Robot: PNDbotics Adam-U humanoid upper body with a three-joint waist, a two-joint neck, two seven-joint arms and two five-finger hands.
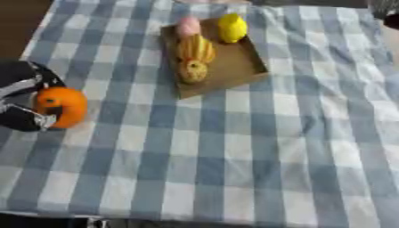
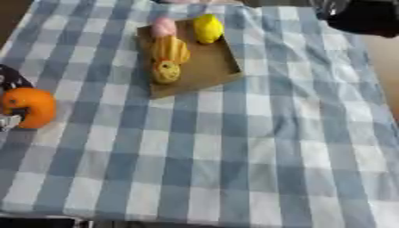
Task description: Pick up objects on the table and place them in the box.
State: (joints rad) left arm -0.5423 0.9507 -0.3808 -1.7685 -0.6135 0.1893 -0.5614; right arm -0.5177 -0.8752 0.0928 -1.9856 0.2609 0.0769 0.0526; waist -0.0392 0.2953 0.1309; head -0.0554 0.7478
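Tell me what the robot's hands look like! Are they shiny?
The left hand, at the left edge of the left eye view, is mostly black and rounded, with shiny silver metal strips and joints on it. The right hand shows only as a dark black bulky shape at the top right corner of the right eye view, with a bit of silvery grey at its edge.

One box near the table's far edge holds four items: one lemon, one pink object, one yellow-orange ridged object, one small yellow object. One orange sits at the left edge.
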